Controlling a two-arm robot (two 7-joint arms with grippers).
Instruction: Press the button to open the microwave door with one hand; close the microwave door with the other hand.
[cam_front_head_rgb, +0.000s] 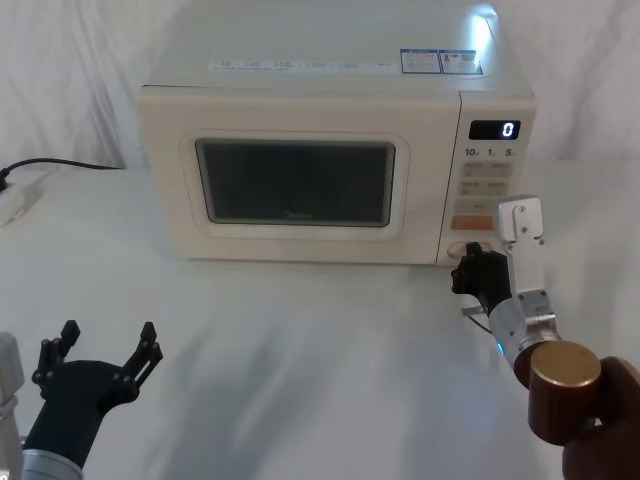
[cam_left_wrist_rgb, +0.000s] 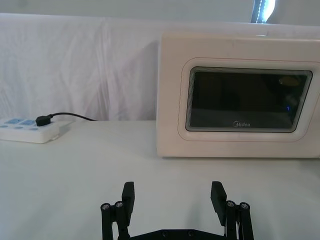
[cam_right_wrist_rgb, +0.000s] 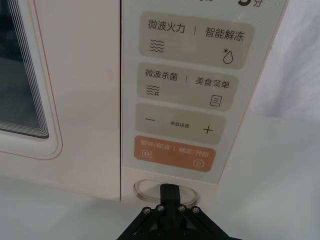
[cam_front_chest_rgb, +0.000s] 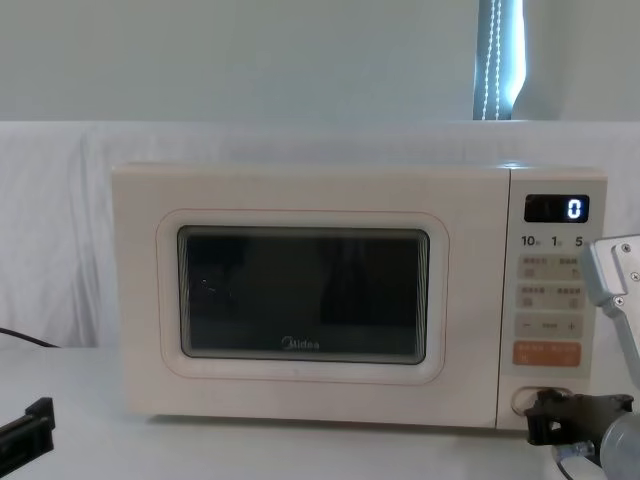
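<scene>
The button (cam_right_wrist_rgb: 159, 191), a wide cream pill at the very bottom of the key panel, sits right at the tip of my right gripper (cam_right_wrist_rgb: 169, 192), whose jaws are pressed together into one blunt point touching or nearly touching its face. I judge it a stiff plastic key with a short spring travel: it needs a straight push at its middle, nothing to grasp. Just above it is the orange start key (cam_right_wrist_rgb: 174, 153), which I must not brush.

My left gripper (cam_front_head_rgb: 108, 345) hovers low over the white table (cam_front_head_rgb: 300, 350), well in front of the oven, jaws spread wide.

Farther back stands the microwave (cam_front_head_rgb: 330, 150), a cream Midea box, heavy enough, I judge, to stay put under a press. Its door (cam_front_chest_rgb: 300, 295) is flush and shut; rigid and smooth, it should swing outward once the button is pressed. A power strip (cam_left_wrist_rgb: 29, 129) lies far left.
</scene>
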